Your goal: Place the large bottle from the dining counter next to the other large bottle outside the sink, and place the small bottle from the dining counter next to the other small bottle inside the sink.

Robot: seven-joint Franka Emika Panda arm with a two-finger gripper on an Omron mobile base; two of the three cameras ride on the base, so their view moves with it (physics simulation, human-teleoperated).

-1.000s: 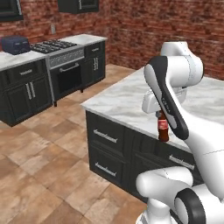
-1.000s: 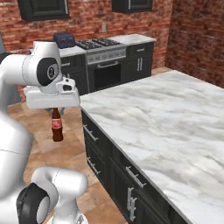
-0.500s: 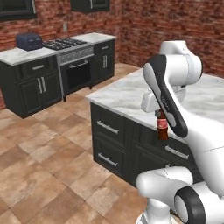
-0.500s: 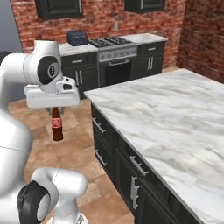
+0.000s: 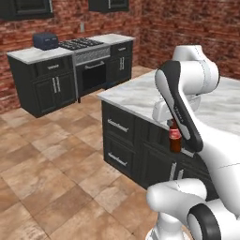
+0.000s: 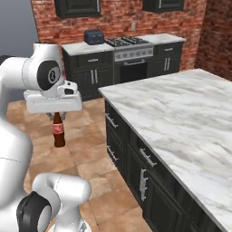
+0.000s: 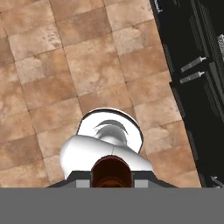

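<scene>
Gripper [image 6: 57, 116] clamped on the neck of the small bottle [image 6: 58, 132]; bottle hangs upright below the hand, red label facing out, clear of the floor. In the left base view the same bottle [image 5: 175, 138] sits at about 3 o'clock of frame centre, in front of the dark cabinets, partly behind the arm. Hand view: brown bottle top [image 7: 111, 173] at 6 o'clock, between the fingertips, tile floor [image 7: 70, 65] beneath.

Dining counter [image 6: 181, 122] lies at 3 o'clock of the bottle in the right base view, marble top bare, silver handles on its drawers. Bottle is off the counter, over the tile floor beside it.

Far wall at 12 o'clock: stove [image 6: 129, 43], a blue toaster [image 6: 94, 36] at its 9 o'clock on the back counter.
</scene>
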